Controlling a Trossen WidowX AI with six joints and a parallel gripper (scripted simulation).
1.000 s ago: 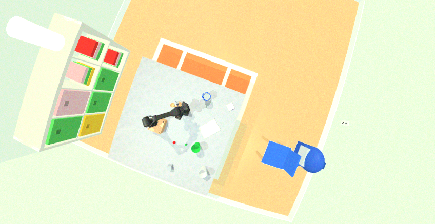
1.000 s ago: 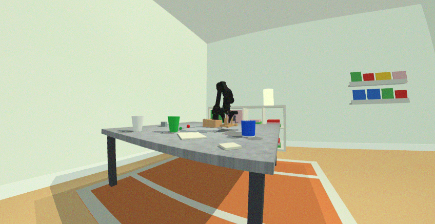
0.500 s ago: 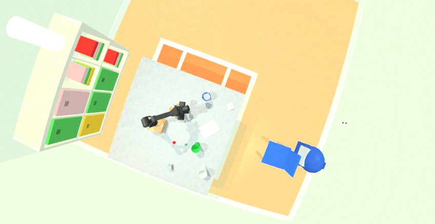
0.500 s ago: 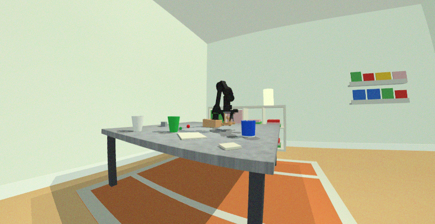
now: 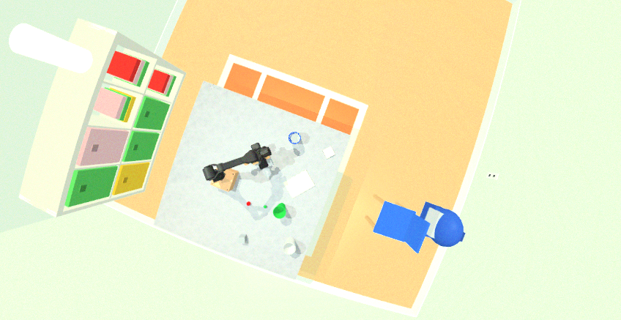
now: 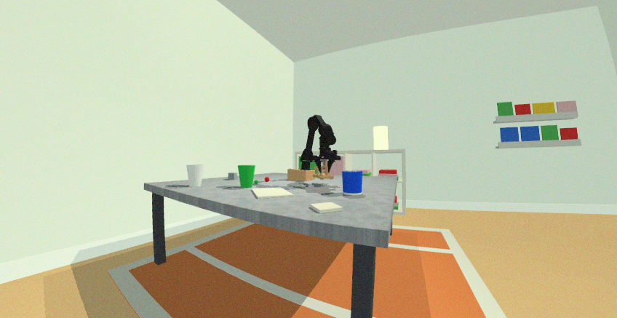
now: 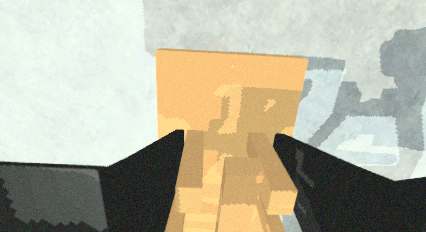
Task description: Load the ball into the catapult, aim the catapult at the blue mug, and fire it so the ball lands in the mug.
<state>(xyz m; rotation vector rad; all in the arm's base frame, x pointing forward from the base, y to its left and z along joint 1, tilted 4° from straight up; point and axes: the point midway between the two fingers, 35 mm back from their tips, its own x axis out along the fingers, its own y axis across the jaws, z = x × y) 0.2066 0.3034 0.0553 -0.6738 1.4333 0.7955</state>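
My gripper is shut on the wooden catapult, with one finger on each outer side of its two upright posts. The catapult's base shows ahead of the fingers in the wrist view. It appears raised off the table, its shadow lying apart from it. In the top view the arm mostly hides it. The blue mug stands upright on the table, beyond the gripper. A red ball and a smaller green ball lie on the table, away from the gripper.
A wooden box sits by the arm's base. A green cup, a white cup and a grey cube stand farther off. Two flat white squares lie near the mug's side: one large, one small.
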